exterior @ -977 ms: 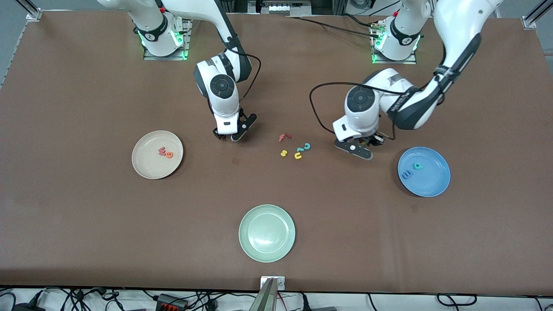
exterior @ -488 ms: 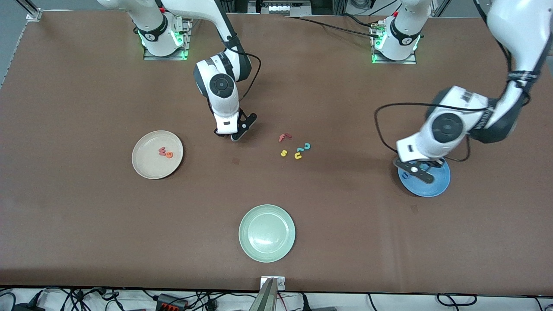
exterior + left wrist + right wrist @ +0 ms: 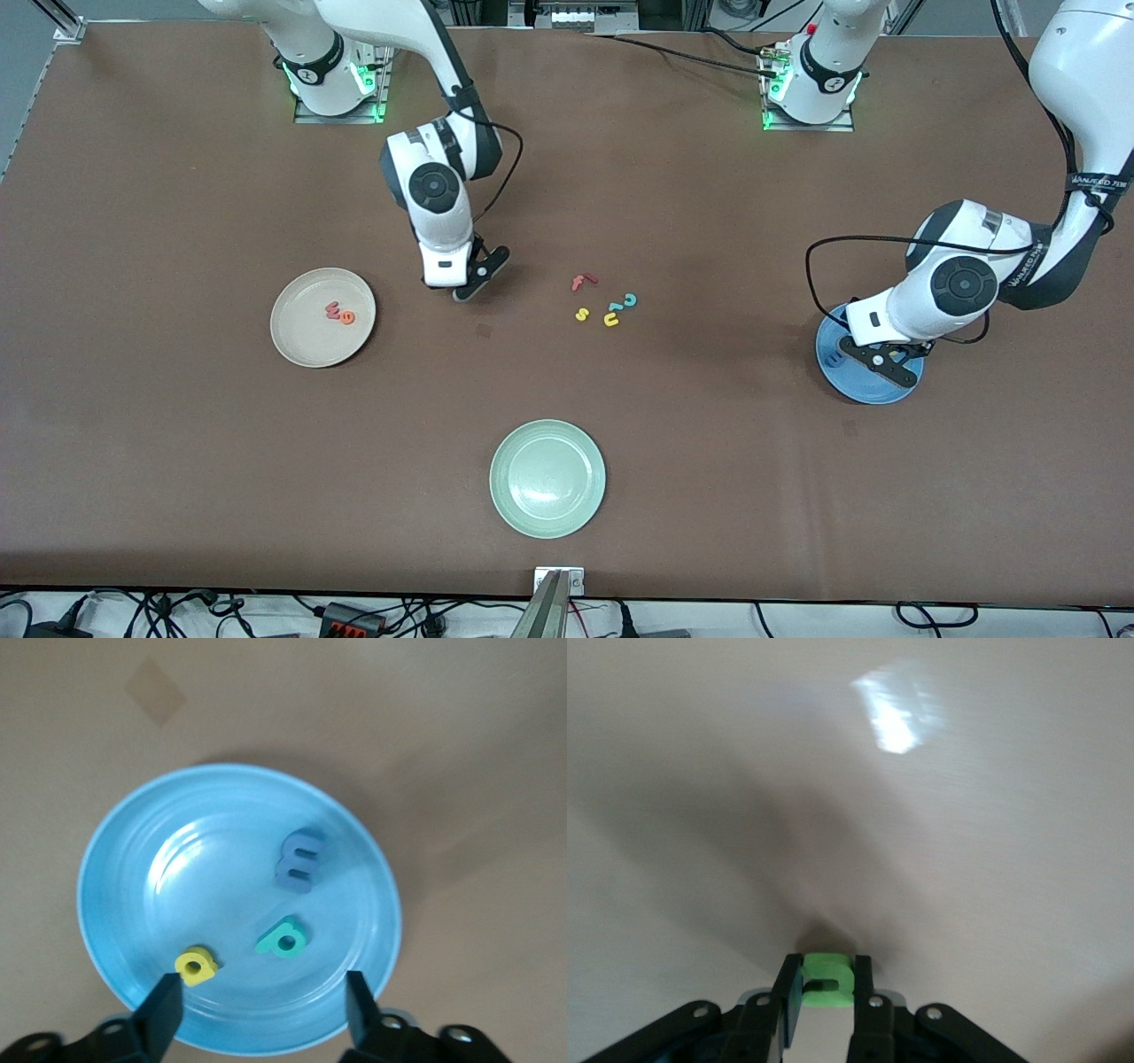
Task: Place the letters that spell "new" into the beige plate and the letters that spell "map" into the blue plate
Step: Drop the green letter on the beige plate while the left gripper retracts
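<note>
Green n (image 3: 827, 981) sits pinched in right hand (image 3: 824, 1010); left hand (image 3: 262, 1010) gapes over blue plate (image 3: 115, 868).

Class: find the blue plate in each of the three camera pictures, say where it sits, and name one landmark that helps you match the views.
Front view: the blue plate lies at the left arm's end of the table, partly covered by the left pincer above it.
Left wrist view: it fills the middle, holding three letters.
Right wrist view: not in it.
Shared landmark: the dark blue m on the plate.
</note>
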Controlling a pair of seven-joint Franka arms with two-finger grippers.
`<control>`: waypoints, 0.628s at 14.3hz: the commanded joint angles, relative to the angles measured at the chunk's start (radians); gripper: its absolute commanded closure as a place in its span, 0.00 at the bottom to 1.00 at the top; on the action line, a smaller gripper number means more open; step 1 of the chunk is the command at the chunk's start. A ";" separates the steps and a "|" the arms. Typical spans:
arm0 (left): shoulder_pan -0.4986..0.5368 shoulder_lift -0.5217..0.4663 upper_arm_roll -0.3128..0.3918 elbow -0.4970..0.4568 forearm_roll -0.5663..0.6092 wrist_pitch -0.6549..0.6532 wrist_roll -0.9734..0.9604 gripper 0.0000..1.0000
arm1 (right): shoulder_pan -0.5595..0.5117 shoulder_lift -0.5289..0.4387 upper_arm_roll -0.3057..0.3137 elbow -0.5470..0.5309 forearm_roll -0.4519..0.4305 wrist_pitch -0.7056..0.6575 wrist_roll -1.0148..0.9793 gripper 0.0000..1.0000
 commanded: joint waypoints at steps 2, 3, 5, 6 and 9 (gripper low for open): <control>0.004 -0.030 -0.129 0.172 -0.003 -0.285 0.005 0.00 | -0.012 -0.051 -0.172 -0.002 0.013 -0.080 -0.028 0.74; 0.004 -0.030 -0.140 0.206 -0.027 -0.329 0.005 0.00 | -0.011 -0.057 -0.230 -0.001 0.013 -0.106 -0.027 0.74; 0.001 -0.042 -0.188 0.315 -0.067 -0.434 0.005 0.00 | -0.021 -0.054 -0.330 0.002 0.013 -0.150 -0.028 0.74; -0.003 -0.044 -0.215 0.372 -0.067 -0.494 0.005 0.00 | -0.043 -0.051 -0.346 0.002 0.013 -0.158 -0.030 0.74; -0.058 -0.134 -0.199 0.446 -0.150 -0.518 -0.006 0.00 | -0.106 -0.025 -0.343 -0.005 0.014 -0.193 -0.019 0.74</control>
